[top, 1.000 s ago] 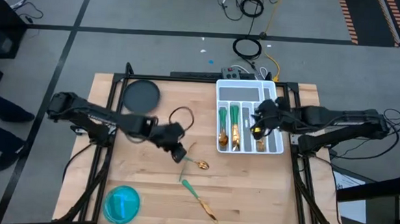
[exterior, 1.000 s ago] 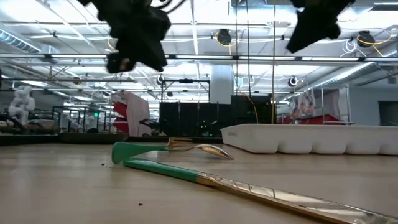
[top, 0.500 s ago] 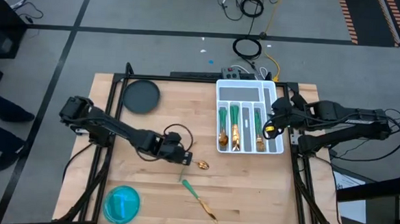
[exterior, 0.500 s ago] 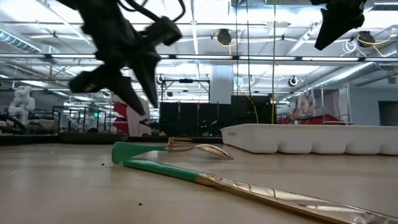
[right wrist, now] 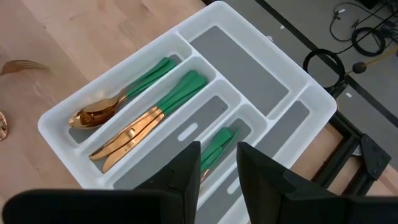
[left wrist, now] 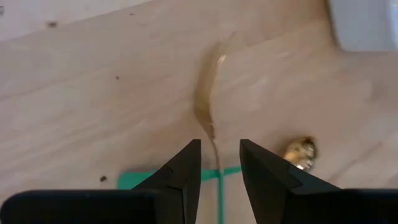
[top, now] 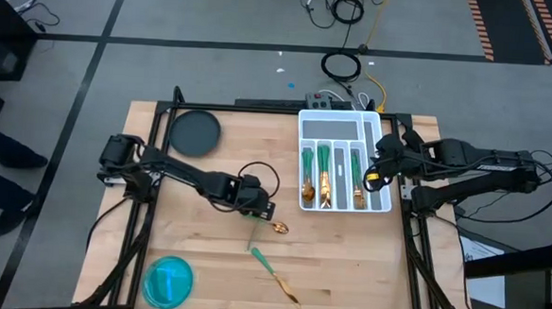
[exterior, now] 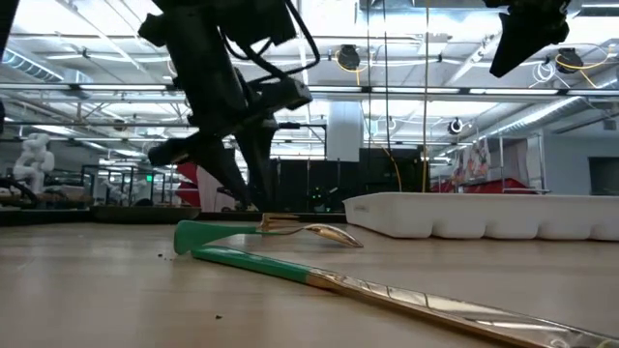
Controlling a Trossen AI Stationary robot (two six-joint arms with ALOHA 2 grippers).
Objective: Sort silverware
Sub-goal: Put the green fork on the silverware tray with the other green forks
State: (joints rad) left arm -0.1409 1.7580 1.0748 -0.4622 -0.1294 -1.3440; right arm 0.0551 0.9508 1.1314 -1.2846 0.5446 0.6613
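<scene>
The left gripper (top: 265,211) sits low over the middle of the table (top: 346,272), its two fingers (left wrist: 180,177) parted a little and holding nothing; in the left wrist view a slim gold stem runs into the gap between them. Just at its 5 o'clock lies one spoon (top: 278,227), gold bowl showing. One knife (top: 276,278) lies further toward 6 o'clock, green handle toward the gripper, gold blade pointing at the table's near edge. In the low view a third piece, a fork (exterior: 290,228), rests across the spoon's handle. The white tray (top: 379,209) sits at 2 o'clock from the table's centre. In the right wrist view its long slots hold at least two spoons in the outer slot (right wrist: 99,112), two knives (right wrist: 134,134) in the next, and green handles, how many I cannot tell, in a slot partly hidden behind the gripper. The right gripper (top: 374,171) hangs above the tray's right side, its fingers slightly apart and empty. One blue bowl (top: 168,281) stands at 7 o'clock near the table's front-left corner, and one dark round plate (top: 194,131) at 10 o'clock.
</scene>
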